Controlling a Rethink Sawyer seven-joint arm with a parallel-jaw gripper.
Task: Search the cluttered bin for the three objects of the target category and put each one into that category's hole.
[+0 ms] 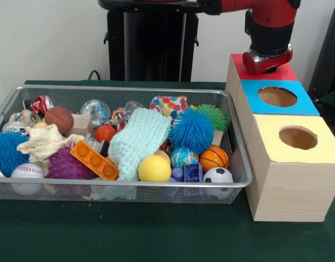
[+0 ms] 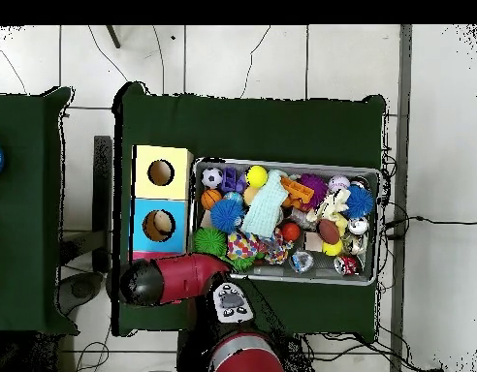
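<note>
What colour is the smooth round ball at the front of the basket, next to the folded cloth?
Yellow. The ball shows best in the front view.

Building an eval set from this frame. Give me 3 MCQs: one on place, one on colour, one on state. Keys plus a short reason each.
1. Where is the arm's end?
A. over the red-topped box
B. inside the bin
C. over the yellow-topped box

2. What colour is the smooth ball at the bin's near rim in the front view?
A. yellow
B. black
C. white

3. What does the blue-topped box's hole look like?
A. taped shut
B. open
C. plugged by a ball

Key:
1. A, the arm's end sits above the red-topped box at the back of the row, hiding its hole.
2. A, it is plain yellow, beside the pale green cloth.
3. B, the round hole shows bare, nothing across or in its mouth.
</note>
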